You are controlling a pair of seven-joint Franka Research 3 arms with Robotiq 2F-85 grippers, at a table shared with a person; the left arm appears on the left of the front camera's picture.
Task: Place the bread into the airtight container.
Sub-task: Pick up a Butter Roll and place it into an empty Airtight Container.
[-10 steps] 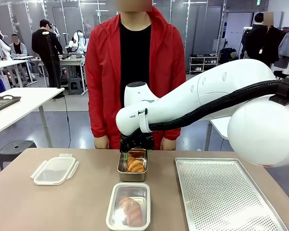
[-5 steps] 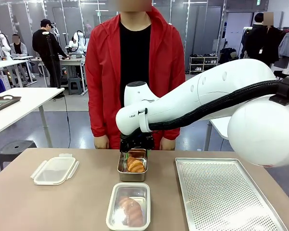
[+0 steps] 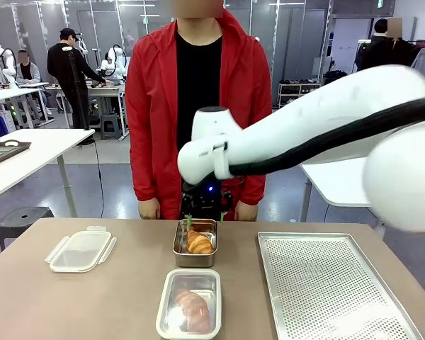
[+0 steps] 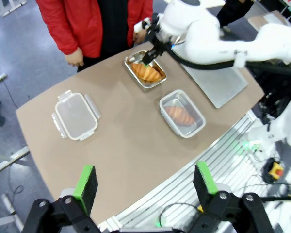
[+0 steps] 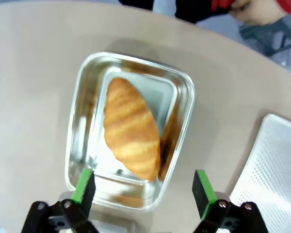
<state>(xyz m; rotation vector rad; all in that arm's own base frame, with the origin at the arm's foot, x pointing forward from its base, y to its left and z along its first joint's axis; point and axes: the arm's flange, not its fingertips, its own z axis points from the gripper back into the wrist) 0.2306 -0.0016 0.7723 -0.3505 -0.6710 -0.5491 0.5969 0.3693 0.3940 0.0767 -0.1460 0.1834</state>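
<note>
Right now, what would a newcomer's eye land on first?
The big white right arm sweeping across the front view, its open claw poised above a croissant in the steel pan. Nearer the robot, a second croissant lies in the clear container; its lid rests to the left.

A robotics lab; white worktables [image 3: 35, 145] stand behind, a shelf rack [image 3: 297, 93], and people working there [image 3: 67, 67].

The front view looks level across the table [image 3: 113, 297] toward the person [image 3: 198, 106] at its far edge. The left wrist view looks down from high off the near edge. The right wrist view hangs close above the steel pan [image 5: 179, 97], which all three views share.
</note>
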